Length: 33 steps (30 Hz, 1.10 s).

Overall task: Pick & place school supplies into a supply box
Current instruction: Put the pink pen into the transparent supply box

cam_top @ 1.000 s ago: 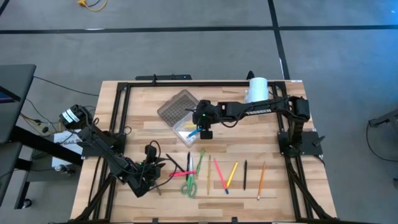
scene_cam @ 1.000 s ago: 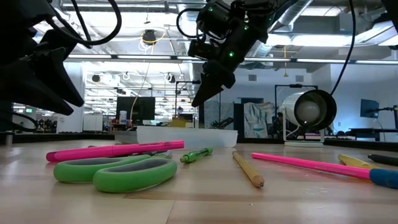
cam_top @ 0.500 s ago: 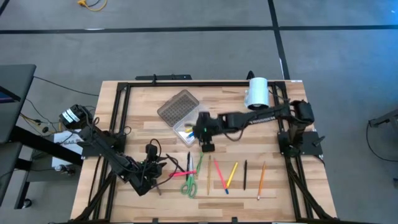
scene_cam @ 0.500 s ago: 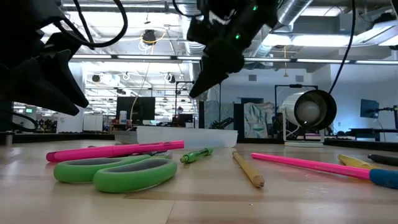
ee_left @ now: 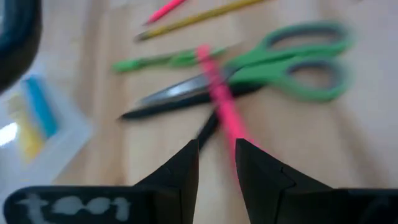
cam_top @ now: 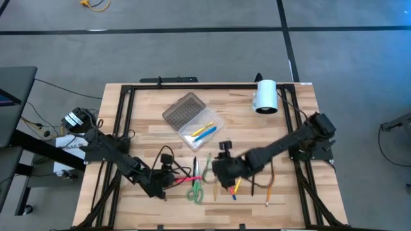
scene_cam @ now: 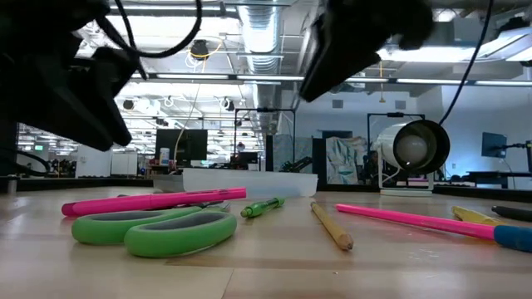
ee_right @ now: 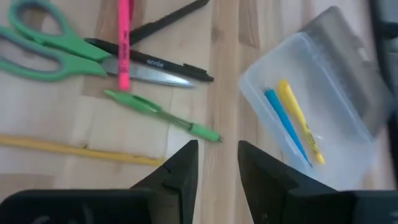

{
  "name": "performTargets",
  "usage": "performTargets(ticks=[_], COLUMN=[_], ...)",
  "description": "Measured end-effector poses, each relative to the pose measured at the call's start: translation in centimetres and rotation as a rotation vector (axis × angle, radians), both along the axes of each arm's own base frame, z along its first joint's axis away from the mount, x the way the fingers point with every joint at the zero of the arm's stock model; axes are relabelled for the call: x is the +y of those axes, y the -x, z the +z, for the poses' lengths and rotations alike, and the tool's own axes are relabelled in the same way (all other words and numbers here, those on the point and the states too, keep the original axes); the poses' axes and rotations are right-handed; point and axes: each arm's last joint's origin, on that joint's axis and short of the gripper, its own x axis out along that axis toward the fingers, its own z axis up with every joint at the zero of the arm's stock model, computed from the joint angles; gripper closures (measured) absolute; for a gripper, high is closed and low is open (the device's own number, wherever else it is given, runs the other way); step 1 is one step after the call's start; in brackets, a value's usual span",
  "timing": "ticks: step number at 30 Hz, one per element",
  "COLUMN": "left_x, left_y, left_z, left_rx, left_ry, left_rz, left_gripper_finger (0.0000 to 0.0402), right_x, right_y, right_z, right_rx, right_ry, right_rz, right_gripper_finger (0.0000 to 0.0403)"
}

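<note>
- My right gripper (cam_top: 226,174), jaws parted and empty, hovers over the pens.
- Centre on one yellow pencil (ee_right: 81,150); descend square.
- My left gripper (ee_left: 216,163), jaws slightly parted, moves by the scissors (ee_left: 273,59).

Scissors (ee_right: 43,46): green handles, grey blades; box (ee_right: 311,124): clear, grey dot-gridded lid (cam_top: 183,110), holding blue pen (ee_right: 287,127) and yellow pen (ee_right: 301,130); loose pens: pink (ee_right: 124,43), black (ee_right: 165,22), green (ee_right: 161,115); pencil (ee_right: 81,151): yellow; table (cam_top: 141,122): pale wood.
</note>
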Motion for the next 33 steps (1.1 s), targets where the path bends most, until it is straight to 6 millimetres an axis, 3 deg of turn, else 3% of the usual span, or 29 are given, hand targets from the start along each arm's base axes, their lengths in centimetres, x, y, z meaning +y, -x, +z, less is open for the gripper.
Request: performTargets(ticks=[4, 8, 12, 16, 33], left_x=[-0.2, 0.0, 0.6, 1.2, 1.9], left_y=[-0.8, -1.6, -2.7, -3.4, -3.6], left_z=[0.1, -1.6, -3.0, -2.9, -3.3], left_rx=[-0.026, 0.006, 0.045, 0.033, 0.084], left_ry=[0.06, 0.03, 0.057, 0.094, 0.201], left_rz=[-0.049, -0.041, -0.063, -0.059, 0.017], left_gripper_finger=[0.0306, 0.0306, 0.0306, 0.0306, 0.0306], right_x=[2.9, 5.0, 6.3, 7.0, 6.2], right_y=[2.3, 5.0, 7.1, 8.3, 7.6], right_z=[-0.1, -1.2, -1.4, -0.8, -0.7], right_rx=[-0.073, -0.185, -0.274, -0.34, -0.365], right_ry=[0.079, 0.173, 0.236, 0.24, 0.255], right_rz=[-0.099, -0.179, -0.221, -0.23, -0.268], right_gripper_finger=[0.0296, 0.0296, 0.0296, 0.0296, 0.0296])
